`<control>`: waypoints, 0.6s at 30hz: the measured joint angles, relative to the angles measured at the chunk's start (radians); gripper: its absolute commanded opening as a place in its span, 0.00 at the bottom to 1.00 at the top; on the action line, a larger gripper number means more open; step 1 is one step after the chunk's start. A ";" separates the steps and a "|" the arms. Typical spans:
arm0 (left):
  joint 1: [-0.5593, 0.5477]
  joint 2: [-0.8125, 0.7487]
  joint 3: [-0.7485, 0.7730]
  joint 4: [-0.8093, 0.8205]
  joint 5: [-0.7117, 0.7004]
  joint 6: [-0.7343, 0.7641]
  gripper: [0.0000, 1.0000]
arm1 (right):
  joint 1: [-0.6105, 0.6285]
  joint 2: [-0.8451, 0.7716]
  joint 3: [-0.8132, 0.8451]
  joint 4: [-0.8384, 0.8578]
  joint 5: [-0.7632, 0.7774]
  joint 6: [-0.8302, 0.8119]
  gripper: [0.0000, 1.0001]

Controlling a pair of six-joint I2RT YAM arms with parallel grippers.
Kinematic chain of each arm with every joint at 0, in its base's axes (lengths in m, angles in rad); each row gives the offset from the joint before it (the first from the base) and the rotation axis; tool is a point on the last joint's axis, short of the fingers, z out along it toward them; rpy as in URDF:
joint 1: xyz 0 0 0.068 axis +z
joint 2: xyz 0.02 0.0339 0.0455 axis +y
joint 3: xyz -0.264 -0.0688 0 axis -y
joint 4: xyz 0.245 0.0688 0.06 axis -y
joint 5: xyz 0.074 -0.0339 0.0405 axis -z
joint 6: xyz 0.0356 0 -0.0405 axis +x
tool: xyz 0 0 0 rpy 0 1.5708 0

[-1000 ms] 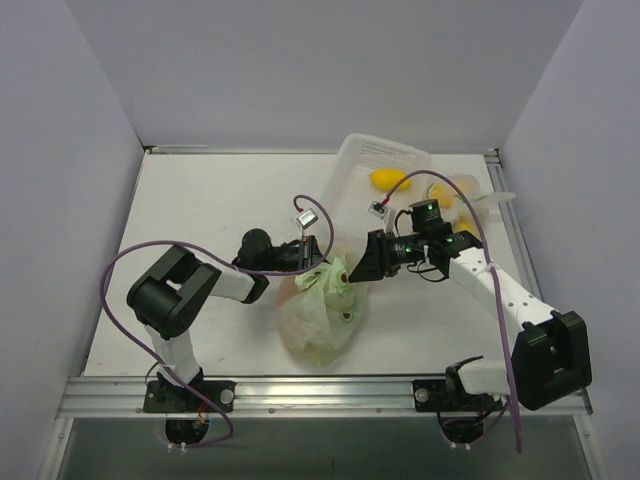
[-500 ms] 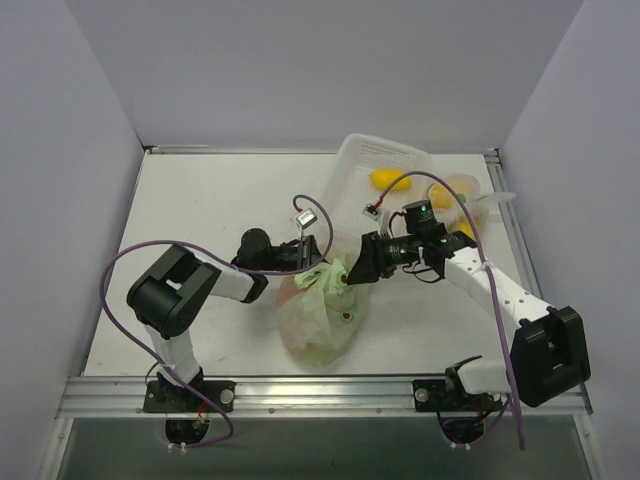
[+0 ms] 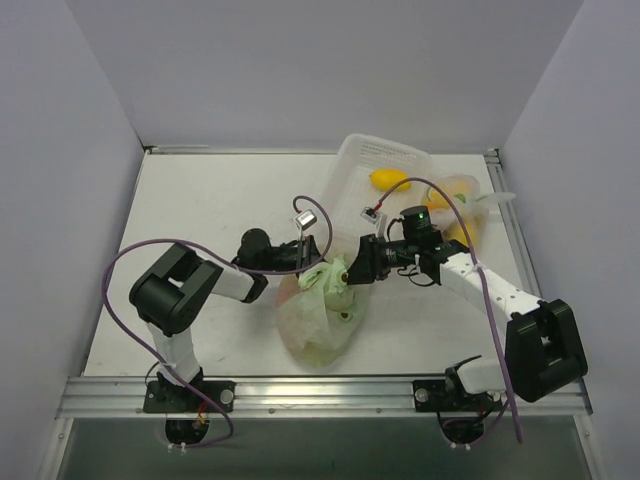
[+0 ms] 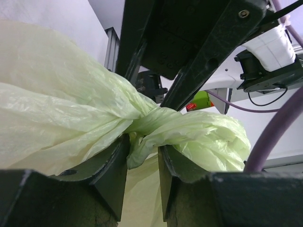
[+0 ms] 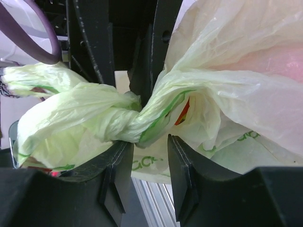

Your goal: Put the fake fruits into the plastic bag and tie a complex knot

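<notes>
**A:** What is hard to make out here?

**B:** From above, the plastic bag [image 3: 315, 325] sits on the white table [image 3: 200, 200] between the two arms, with its top gathered into a bunch. The left gripper [image 3: 320, 265] and right gripper [image 3: 350, 270] meet over that bunch. Plastic and dark housings hide their jaws from this angle. The bag's contents are only vague shapes through the film.

**A:** Do the wrist cameras add anything?

**B:** Yes. The left wrist view shows the bag's neck twisted into a rope, with a fold tucked between that gripper's narrow-set jaws. The right wrist view shows the same twist lying across its own fingertips [image 5: 120, 158]. Those jaws are also close together, pinching plastic. A pink shape [image 5: 279, 56] shows through the film there. Only the overhead view takes in the white slotted basket [image 3: 385, 150] behind the arms, with a yellow fruit [image 3: 388, 180] inside it.

**A:** Any writing?

**B:** There are green letters [image 5: 144, 163] printed on the bag, partly cut off by a finger and too incomplete to read.
</notes>
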 measured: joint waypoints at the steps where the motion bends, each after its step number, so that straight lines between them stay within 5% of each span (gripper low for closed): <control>1: -0.003 0.000 0.000 0.002 -0.003 -0.005 0.39 | 0.000 0.001 -0.019 0.036 -0.005 0.017 0.35; 8: -0.034 0.001 0.000 0.016 -0.039 -0.023 0.39 | 0.002 0.002 -0.071 0.222 -0.027 0.087 0.33; 10: -0.033 0.001 0.000 0.027 -0.048 -0.026 0.39 | 0.000 0.002 -0.073 0.251 -0.031 0.102 0.22; 12: -0.034 0.001 0.001 0.032 -0.049 -0.029 0.40 | 0.000 0.002 -0.078 0.293 -0.038 0.119 0.00; 18: -0.028 -0.001 0.004 0.047 -0.046 -0.005 0.41 | -0.016 0.002 -0.081 0.296 -0.043 0.116 0.00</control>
